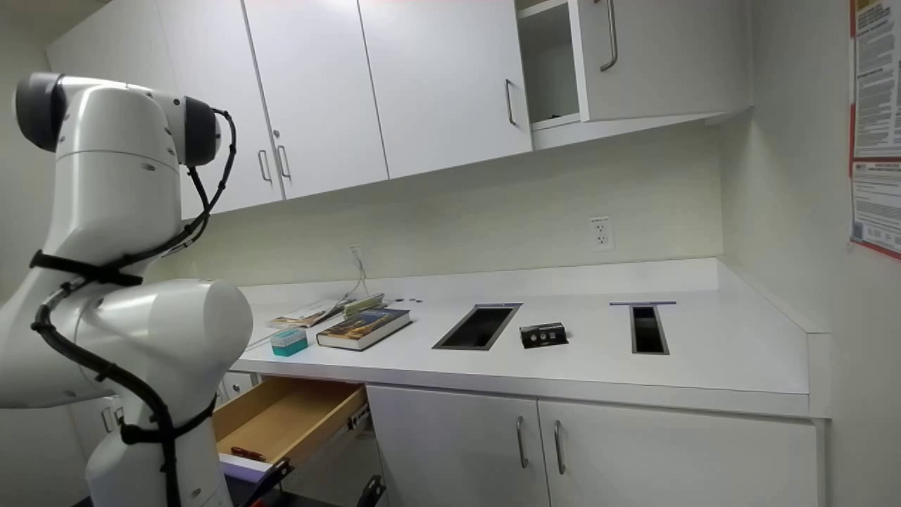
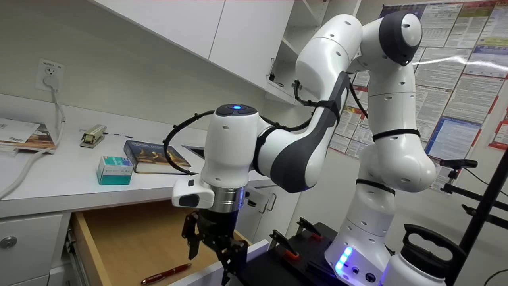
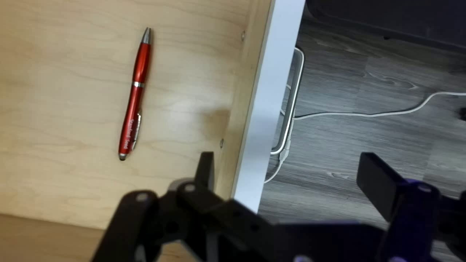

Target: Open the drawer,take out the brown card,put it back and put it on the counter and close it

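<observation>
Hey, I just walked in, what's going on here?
A white and dark grey robot arm has its black two-fingered gripper spread open over a light brown wooden drawer with a flat white front. In the wrist view that front shows between its jaws, which grip nothing. The drawer stands pulled out beneath a long smooth white counter, and a shiny red pen with silver trim lies inside it.
</observation>
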Robot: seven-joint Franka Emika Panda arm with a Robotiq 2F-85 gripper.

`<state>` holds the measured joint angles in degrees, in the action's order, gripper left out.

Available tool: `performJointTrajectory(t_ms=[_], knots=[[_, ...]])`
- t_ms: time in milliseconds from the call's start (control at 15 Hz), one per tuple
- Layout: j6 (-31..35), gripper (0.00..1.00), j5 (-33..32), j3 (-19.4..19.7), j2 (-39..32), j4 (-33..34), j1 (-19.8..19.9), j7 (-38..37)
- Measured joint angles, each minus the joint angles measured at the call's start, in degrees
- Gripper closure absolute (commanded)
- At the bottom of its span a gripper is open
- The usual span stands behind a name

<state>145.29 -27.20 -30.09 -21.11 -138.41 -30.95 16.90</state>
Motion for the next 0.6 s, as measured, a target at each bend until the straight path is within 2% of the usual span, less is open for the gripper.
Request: performJointTrajectory(t_ms=[200,600], knots=[[0.0,0.0,0.0,0.1,-0.3,0.1,-0.2,-0.1],[0.0,0.0,-1.3,2.8,-1.2,1.5,-1.9,-0.3]])
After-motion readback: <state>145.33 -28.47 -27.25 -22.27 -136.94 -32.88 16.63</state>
